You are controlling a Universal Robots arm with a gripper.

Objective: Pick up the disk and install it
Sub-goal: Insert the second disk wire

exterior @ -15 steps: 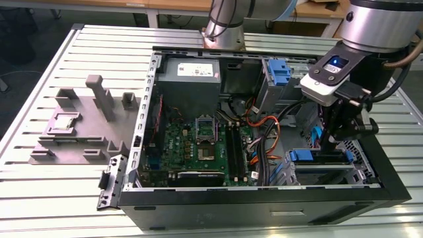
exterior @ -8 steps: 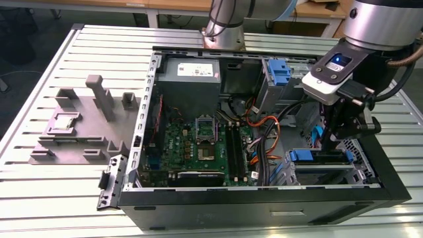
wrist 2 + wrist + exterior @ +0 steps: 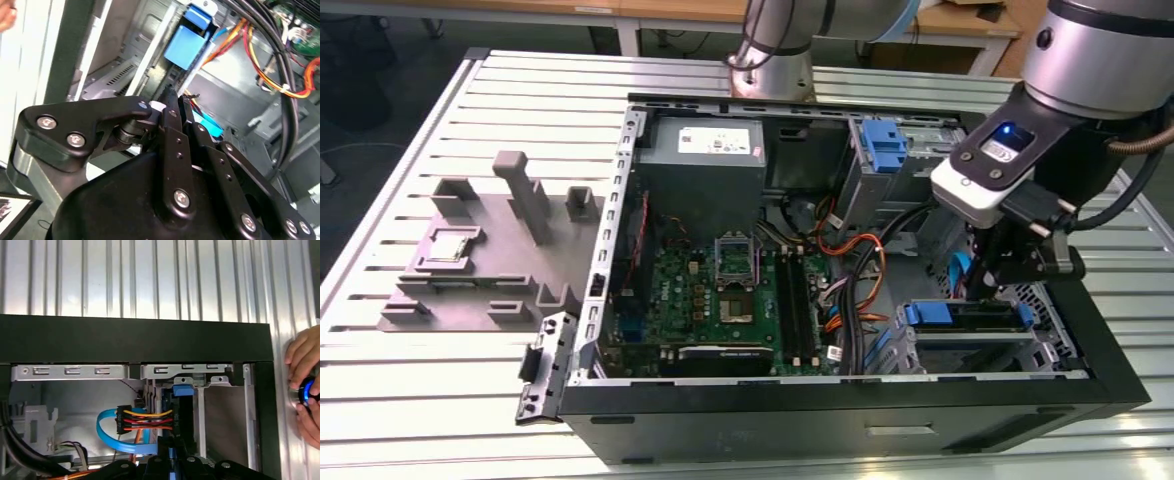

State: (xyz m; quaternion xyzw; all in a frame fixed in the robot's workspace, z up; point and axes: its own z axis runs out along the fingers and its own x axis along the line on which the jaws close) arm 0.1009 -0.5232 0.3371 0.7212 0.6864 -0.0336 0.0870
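Low in the open computer case [image 3: 607, 300], at the exterior view's right end, my pincer [image 3: 994, 285] hangs just over the drive bay, pointing down. In the second wrist view its black links [image 3: 175, 150] draw close together towards the tip, and it is nearly closed, but I cannot tell whether it is gripping anything.

Going from the exterior view's left: a grey plastic fixture [image 3: 480, 250] lies on the slatted metal table [image 3: 400, 400], touching the case's side. Inside the case comes the grey metal box with a white sticker [image 3: 700, 150], then the green motherboard [image 3: 720, 290] below it, then a bundle of orange, red and black cables [image 3: 854, 270]. Further right a bare blue bracket [image 3: 887, 145] stands at the far wall.

Next comes the disk [image 3: 967, 316]. It stands upright in the bay at the near right corner of the case, its blue carrier edge facing the motherboard. It is directly beneath my pincer, very close; I cannot tell whether we touch.

In the first wrist view, a person's hand [image 3: 305, 385] holds a round blue-lit thing beside the case.
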